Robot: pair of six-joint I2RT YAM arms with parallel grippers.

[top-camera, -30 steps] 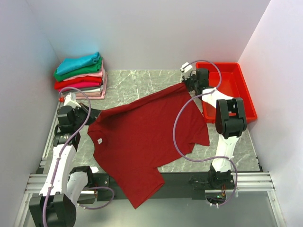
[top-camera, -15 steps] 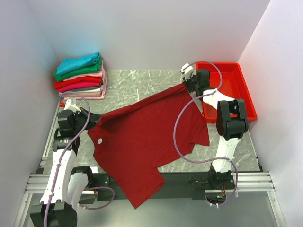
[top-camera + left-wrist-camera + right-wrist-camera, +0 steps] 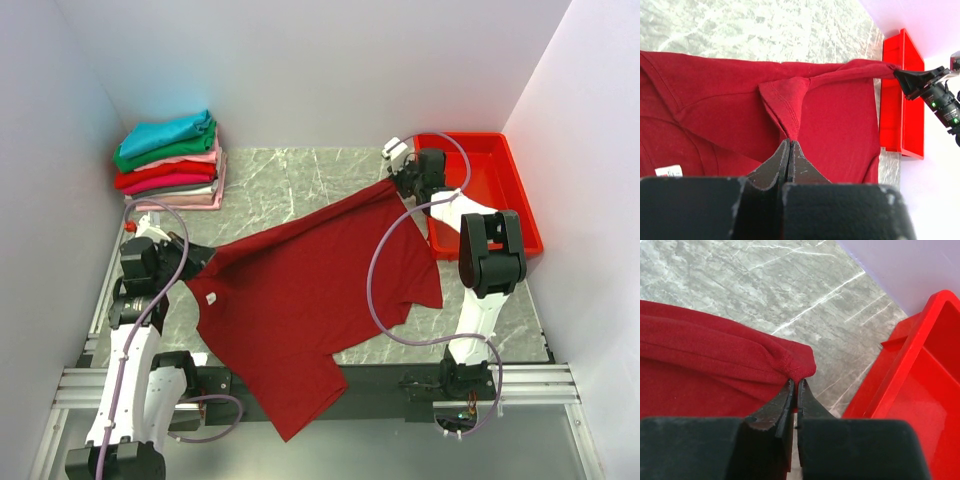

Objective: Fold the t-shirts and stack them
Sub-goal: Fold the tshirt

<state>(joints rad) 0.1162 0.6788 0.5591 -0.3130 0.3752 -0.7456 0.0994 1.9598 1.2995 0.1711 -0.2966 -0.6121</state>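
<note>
A large dark red t-shirt (image 3: 310, 290) lies spread across the marble table, one sleeve hanging over the near edge. Its white neck label (image 3: 211, 298) shows near the left side. My left gripper (image 3: 205, 255) is shut on a pinched fold of the dark red t-shirt (image 3: 715, 110) at its left shoulder; in the left wrist view my left gripper (image 3: 790, 141) has cloth between its tips. My right gripper (image 3: 397, 183) is shut on the far right corner of the shirt (image 3: 700, 370), seen at my right gripper (image 3: 795, 381). The edge between both grips is pulled taut.
A stack of folded t-shirts (image 3: 170, 160), teal on top, sits at the back left corner. A rigid red tray (image 3: 520, 215) stands at the right, close beside my right gripper, also visible as the tray (image 3: 920, 390) and tray (image 3: 902, 100). White walls enclose three sides.
My left gripper has drawn slightly nearer and the right slightly to the right, stretching the shirt's top edge straighter between them. Both grips have held.
</note>
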